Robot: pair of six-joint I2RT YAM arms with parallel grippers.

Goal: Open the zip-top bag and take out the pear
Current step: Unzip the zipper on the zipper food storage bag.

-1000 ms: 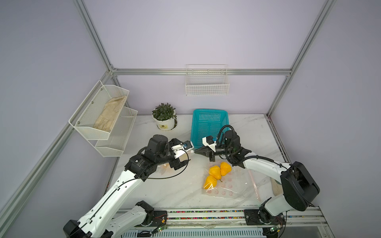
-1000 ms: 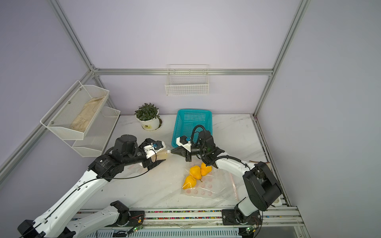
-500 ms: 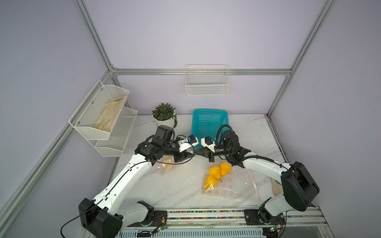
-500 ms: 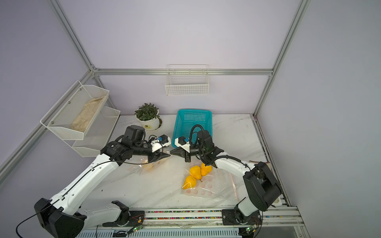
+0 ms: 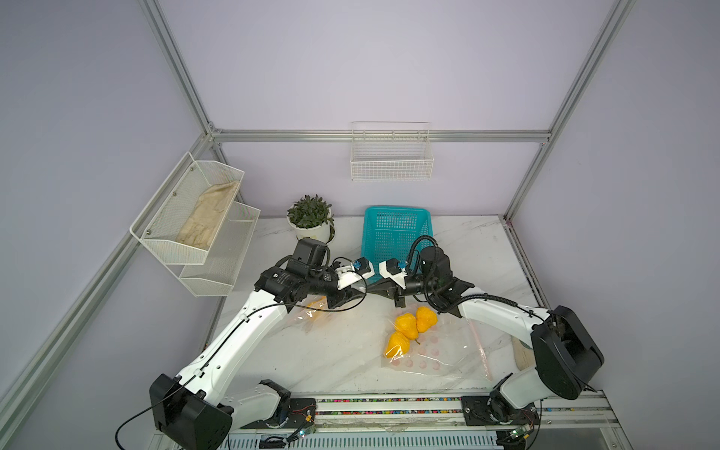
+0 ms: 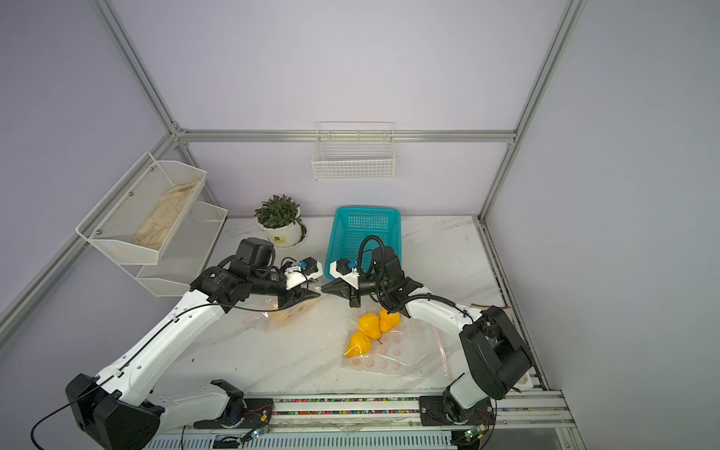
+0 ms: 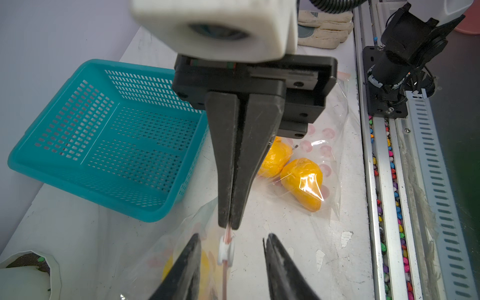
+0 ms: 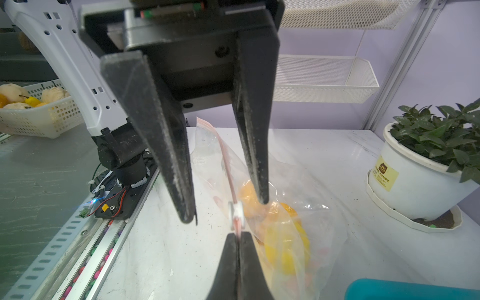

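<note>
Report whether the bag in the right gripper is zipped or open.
Zipped: the bag shows its pink strip as one closed line, white slider beside the right gripper.

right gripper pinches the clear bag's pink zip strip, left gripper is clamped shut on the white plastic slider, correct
No: the left gripper is open, fingers either side of the white plastic slider, as the right wrist view shows. The right gripper does pinch the pink zip strip.

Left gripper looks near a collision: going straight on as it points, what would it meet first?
Likely the zip-top bag's slider, between the left gripper's open fingers; beyond it, the right gripper shut on the seal.
</note>
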